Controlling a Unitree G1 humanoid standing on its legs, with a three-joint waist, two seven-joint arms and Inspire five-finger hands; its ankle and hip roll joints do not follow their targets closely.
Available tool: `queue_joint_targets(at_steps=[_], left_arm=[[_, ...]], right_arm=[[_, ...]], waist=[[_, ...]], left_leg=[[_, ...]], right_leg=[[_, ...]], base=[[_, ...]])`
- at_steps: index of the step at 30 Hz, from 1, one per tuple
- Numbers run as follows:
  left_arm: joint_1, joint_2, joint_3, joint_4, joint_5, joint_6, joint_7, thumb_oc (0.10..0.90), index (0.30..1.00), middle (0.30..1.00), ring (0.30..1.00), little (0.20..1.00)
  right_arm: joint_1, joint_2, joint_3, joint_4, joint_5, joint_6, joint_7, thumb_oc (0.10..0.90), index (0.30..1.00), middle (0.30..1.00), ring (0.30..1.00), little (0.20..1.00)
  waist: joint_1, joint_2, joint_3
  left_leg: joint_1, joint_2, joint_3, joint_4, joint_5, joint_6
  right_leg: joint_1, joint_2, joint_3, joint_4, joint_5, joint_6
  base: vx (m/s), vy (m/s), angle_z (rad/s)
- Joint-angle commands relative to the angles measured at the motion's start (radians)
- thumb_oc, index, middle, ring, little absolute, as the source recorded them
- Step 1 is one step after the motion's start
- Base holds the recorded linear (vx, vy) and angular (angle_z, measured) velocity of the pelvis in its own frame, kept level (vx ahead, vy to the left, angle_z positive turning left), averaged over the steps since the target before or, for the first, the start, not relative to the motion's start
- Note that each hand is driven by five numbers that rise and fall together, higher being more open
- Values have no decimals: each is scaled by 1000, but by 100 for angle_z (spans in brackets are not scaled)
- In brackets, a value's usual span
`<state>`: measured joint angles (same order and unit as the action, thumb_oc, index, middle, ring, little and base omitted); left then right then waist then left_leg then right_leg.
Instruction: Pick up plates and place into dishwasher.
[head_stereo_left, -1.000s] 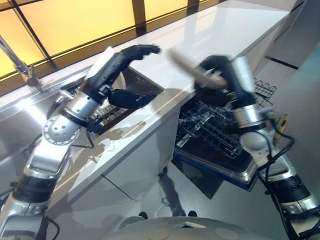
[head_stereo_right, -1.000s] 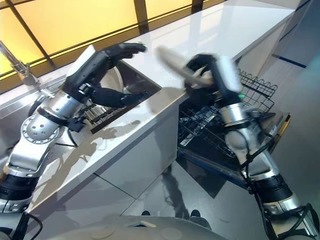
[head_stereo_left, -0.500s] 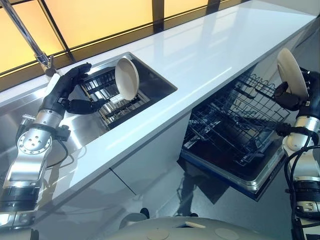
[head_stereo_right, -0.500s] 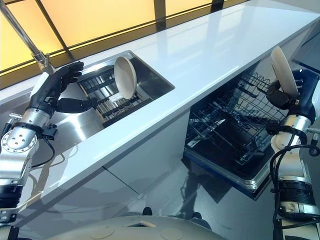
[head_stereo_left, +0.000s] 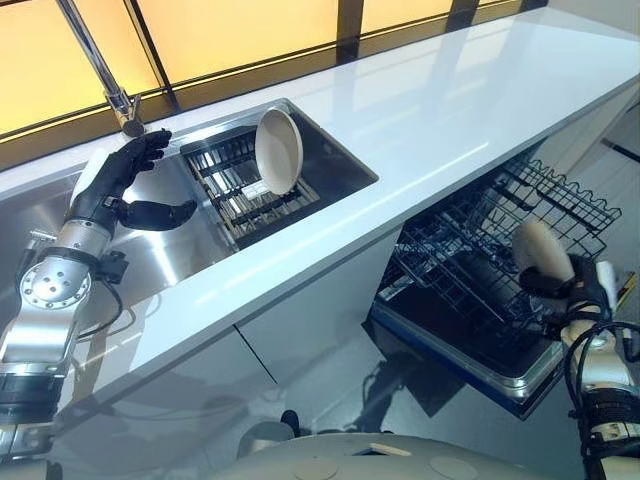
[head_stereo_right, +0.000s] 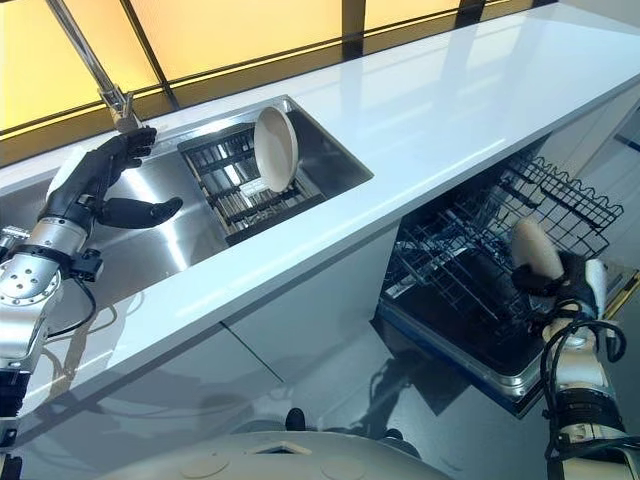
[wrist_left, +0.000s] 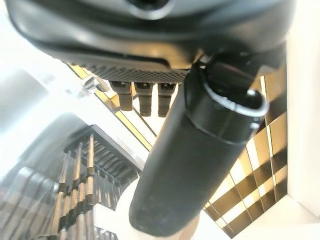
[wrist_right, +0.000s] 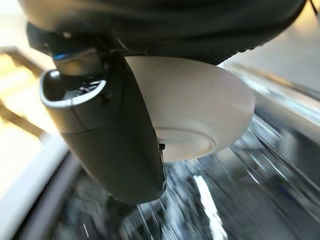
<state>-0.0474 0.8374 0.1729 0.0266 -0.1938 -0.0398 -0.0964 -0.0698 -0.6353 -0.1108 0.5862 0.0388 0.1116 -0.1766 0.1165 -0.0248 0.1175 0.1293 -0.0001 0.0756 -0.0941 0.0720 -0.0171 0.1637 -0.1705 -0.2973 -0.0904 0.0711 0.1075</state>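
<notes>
A cream plate (head_stereo_left: 279, 150) stands on edge in the dark rack (head_stereo_left: 238, 190) inside the sink (head_stereo_left: 345, 165). My left hand (head_stereo_left: 112, 183) hovers open over the sink's left part, a short way left of that plate, fingers spread and thumb out. My right hand (head_stereo_left: 572, 291) is shut on a second cream plate (head_stereo_left: 538, 249), thumb across its underside (wrist_right: 200, 105). It holds the plate over the front right of the dishwasher's pulled-out wire rack (head_stereo_left: 500, 240), above the open door (head_stereo_left: 470, 355).
A tall tap (head_stereo_left: 100, 65) rises behind the sink at the far left. The white counter (head_stereo_left: 450, 110) runs to the right above the dishwasher. Grey floor lies in front of the cabinets.
My right hand has carried its plate down from beside the counter to low over the dishwasher rack. The left hand stays near the sink. The view has shifted slightly.
</notes>
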Motion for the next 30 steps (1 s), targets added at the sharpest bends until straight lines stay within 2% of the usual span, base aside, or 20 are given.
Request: queue_joint_targets(at_steps=[1,10,14,17,25,26,27,28,30], left_arm=[[-61,98,85,-33,15,-51,55,800,900,900,900,900],[-44,68,68,-55,37,-46,70,800,900,900,900,900],[-44,66,64,-50,34,-52,64,800,900,900,900,900],[-47,81,59,-60,19,-41,55,800,900,900,900,900],[-81,108,15,-71,-5,-31,41,800,900,900,900,900],[-82,108,13,-71,-4,-32,41,800,900,900,900,900],[-86,109,5,-75,-9,-32,41,800,900,900,900,900],[-89,108,-1,-76,-8,-32,40,800,900,900,900,900],[-97,106,-12,-79,-9,-31,39,800,900,900,900,900]], right_arm=[[-104,-114,28,-50,6,-62,10,100,300,300,300,200],[-158,-88,106,-105,-37,-104,11,100,300,300,300,200],[-176,-89,120,-96,-53,-36,23,100,300,300,300,200],[-202,-94,150,-15,-40,51,56,100,300,300,300,200],[-308,-96,232,126,-30,148,46,100,300,300,300,200],[-312,-95,235,129,-27,153,45,138,333,333,333,238],[-330,-89,243,152,-20,177,33,745,853,853,853,845],[-341,-84,248,172,-20,185,32,800,900,900,900,900],[-361,-77,260,199,-13,184,29,800,900,900,900,900]], waist=[[33,13,-63],[69,17,-43],[80,15,-39],[97,14,-37],[133,19,-23],[133,19,-22],[139,20,-20],[142,21,-19],[147,23,-17]], left_leg=[[-11,28,-21,17,-93,-25],[-18,27,-50,19,-88,-25],[-21,26,-56,20,-87,-25],[-22,25,-65,22,-85,-26],[-26,20,-89,29,-81,-29],[-26,19,-90,29,-82,-29],[-26,18,-93,29,-82,-29],[-26,17,-95,29,-81,-28],[-25,17,-97,29,-81,-28]], right_leg=[[-16,-61,-38,69,-58,71],[-12,-66,-57,78,-64,73],[-11,-68,-64,81,-65,75],[-8,-69,-73,83,-66,75],[9,-70,-93,76,-62,75],[10,-70,-94,75,-61,75],[11,-70,-95,73,-61,75],[13,-70,-96,72,-60,75],[15,-70,-97,69,-58,75]], base=[[30,8,15],[17,18,12],[9,13,11],[25,1,4],[17,0,9],[8,8,13],[6,12,4],[0,0,0],[0,0,0]])
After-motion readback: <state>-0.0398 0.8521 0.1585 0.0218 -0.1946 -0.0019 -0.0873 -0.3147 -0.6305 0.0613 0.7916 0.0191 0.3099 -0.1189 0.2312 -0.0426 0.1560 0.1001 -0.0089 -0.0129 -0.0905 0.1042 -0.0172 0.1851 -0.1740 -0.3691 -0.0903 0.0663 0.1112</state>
